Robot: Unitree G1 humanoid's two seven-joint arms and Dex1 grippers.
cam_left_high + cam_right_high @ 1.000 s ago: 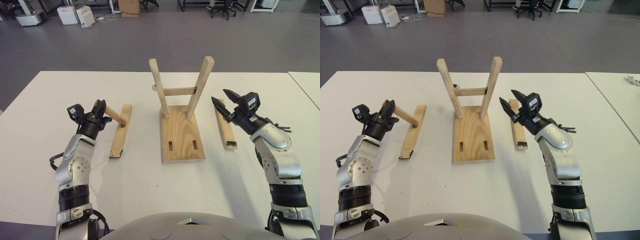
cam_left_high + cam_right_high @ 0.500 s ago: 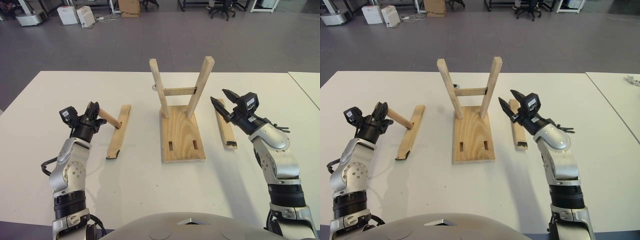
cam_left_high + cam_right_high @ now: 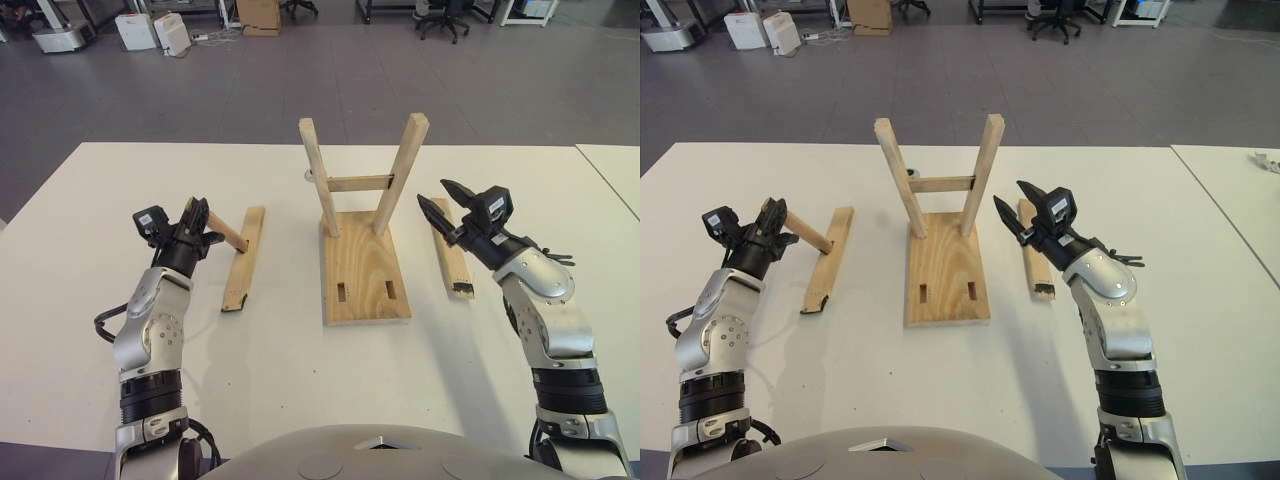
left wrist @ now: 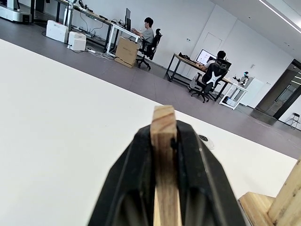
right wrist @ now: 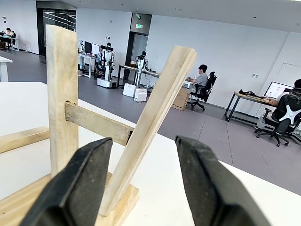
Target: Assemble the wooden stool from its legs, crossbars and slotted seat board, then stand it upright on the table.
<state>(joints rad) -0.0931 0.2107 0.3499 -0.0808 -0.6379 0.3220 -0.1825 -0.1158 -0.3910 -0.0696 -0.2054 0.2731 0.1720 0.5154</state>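
Stool assembly looks about half done, judged from how the parts lie on the counter.

At the left, the left hand is pinching the free end of a short crossbar; in the left wrist view the wood sits clamped between its black fingers. The other end of that crossbar meets a loose leg lying flat on the counter, well apart from the board. The two seem joined into a T, though the joint is too small to be sure.

In the middle, the slotted seat board lies flat. At its far end two legs stand up from it, leaning slightly, with a crossbar bridging them. Nearer the robot, two slots in the board are empty.

At the right, a second loose leg lies on the counter just beside the board's edge. The right hand hangs above its far end with its fingers spread, holding nothing.

Left to do, as I judge it: join the second loose leg to the T, seat that pair in the empty slots, then turn the stool over onto its legs.
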